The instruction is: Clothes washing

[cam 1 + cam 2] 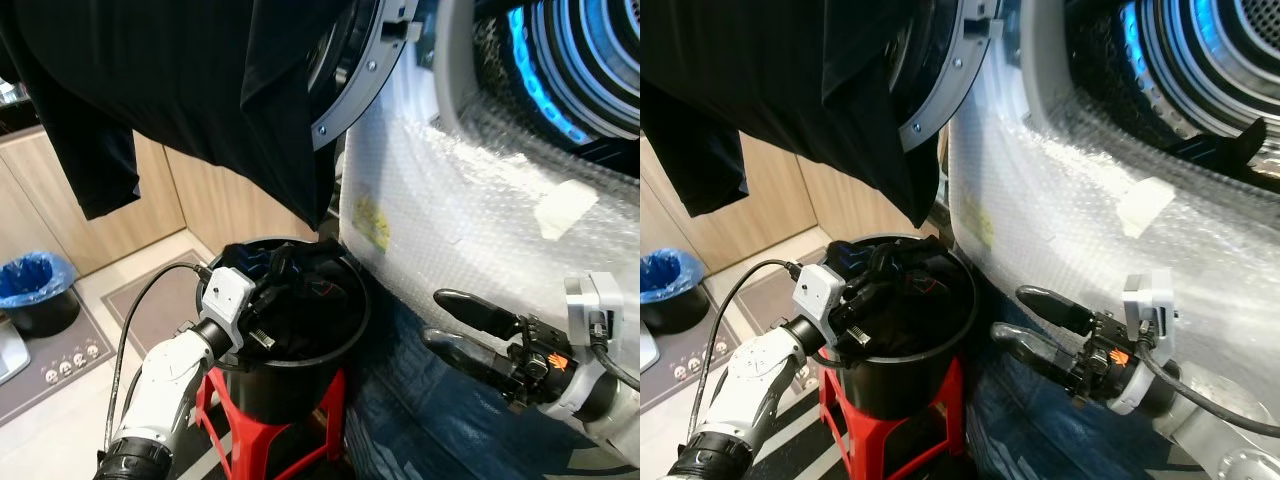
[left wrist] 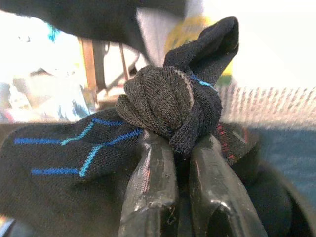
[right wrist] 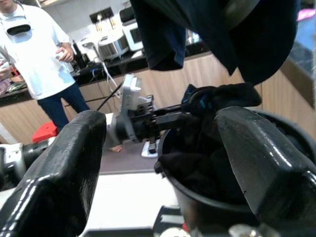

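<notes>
A black bucket (image 1: 300, 385) full of dark clothes stands on a red stool (image 1: 222, 400) beside the washing machine (image 1: 470, 200), whose front is wrapped in bubble film. My left gripper (image 1: 272, 298) reaches over the bucket's rim and is shut on a bunched dark sock (image 2: 168, 103) with blue stripes. In the right wrist view that sock (image 3: 217, 96) sits just above the pile. My right gripper (image 1: 436, 320) hovers open and empty to the right of the bucket, in front of the machine. A large dark garment (image 1: 200, 80) hangs over the open door (image 1: 352, 70). The drum (image 1: 580, 60) glows blue.
A blue-lined bin (image 1: 35, 285) and a mat with round printed figures sit on the floor at left, before wooden cabinets. Dark blue cloth (image 1: 420, 400) lies at the machine's foot. A person in a white shirt (image 3: 34, 54) stands by the far counter.
</notes>
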{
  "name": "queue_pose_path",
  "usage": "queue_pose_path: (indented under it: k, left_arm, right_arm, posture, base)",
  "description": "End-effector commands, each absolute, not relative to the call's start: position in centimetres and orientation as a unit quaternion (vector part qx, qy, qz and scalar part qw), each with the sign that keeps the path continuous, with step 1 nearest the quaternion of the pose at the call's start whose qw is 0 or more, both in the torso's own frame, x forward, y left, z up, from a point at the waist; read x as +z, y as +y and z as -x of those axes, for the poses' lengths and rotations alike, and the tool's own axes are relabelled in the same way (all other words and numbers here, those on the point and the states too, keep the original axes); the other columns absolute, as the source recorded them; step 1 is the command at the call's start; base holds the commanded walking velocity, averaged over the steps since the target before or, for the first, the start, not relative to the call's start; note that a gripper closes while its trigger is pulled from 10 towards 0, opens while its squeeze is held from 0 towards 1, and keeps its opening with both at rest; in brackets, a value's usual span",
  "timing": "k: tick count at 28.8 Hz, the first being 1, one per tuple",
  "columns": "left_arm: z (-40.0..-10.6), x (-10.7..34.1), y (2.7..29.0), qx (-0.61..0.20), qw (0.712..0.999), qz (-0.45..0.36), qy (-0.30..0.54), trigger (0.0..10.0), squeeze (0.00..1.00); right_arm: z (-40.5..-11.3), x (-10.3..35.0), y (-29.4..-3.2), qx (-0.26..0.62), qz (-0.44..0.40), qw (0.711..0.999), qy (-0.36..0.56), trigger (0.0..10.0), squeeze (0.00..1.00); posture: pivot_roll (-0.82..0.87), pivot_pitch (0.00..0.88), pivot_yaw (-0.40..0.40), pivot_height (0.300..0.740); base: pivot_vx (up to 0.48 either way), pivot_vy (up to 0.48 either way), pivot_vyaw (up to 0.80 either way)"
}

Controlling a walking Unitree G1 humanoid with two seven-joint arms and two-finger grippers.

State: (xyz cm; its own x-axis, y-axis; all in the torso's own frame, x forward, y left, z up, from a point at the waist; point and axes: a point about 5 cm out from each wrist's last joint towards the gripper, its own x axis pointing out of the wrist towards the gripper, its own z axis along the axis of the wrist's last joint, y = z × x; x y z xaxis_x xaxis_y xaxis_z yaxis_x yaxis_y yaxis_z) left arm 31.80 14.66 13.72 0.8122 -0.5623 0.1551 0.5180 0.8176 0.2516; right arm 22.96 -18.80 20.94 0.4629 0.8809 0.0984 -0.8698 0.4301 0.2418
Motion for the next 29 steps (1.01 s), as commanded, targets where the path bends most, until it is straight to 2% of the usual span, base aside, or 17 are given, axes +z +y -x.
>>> queue_pose_path:
  k: [1, 8, 20, 29]
  left_arm:
    - [-31.4, 14.4, 14.1, -0.288, 0.943, -0.112, -0.121, 10.0, 0.0]
    - [-30.2, 16.1, 12.4, -0.321, 0.922, -0.151, -0.157, 10.0, 0.0]
    - [-28.2, 17.3, 8.5, -0.383, 0.899, -0.124, -0.173, 10.0, 0.0]
    - [-28.2, 18.4, 6.1, -0.422, 0.878, -0.118, -0.192, 10.0, 0.0]
  right_arm:
    - [-23.5, 21.1, -18.8, 0.523, -0.119, 0.844, 0.01, 10.0, 0.0]
    - [-24.5, 20.9, -18.7, 0.526, -0.114, 0.843, -0.005, 10.0, 0.0]
    - [-25.8, 19.9, -18.3, 0.526, -0.102, 0.844, -0.004, 10.0, 0.0]
    - [-27.5, 19.8, -16.9, 0.49, -0.093, 0.867, -0.022, 10.0, 0.0]
  posture:
    - [-0.06, 0.0, -0.051, 0.74]
    - [-0.04, 0.0, -0.051, 0.74]
    - [-0.03, 0.0, -0.06, 0.74]
    - [-0.03, 0.0, -0.062, 0.74]
  base:
    - [0.0, 0.0, 0.0]
    - [0.0, 0.0, 0.0]
    - [0.0, 0.0, 0.0]
    - [0.0, 0.0, 0.0]
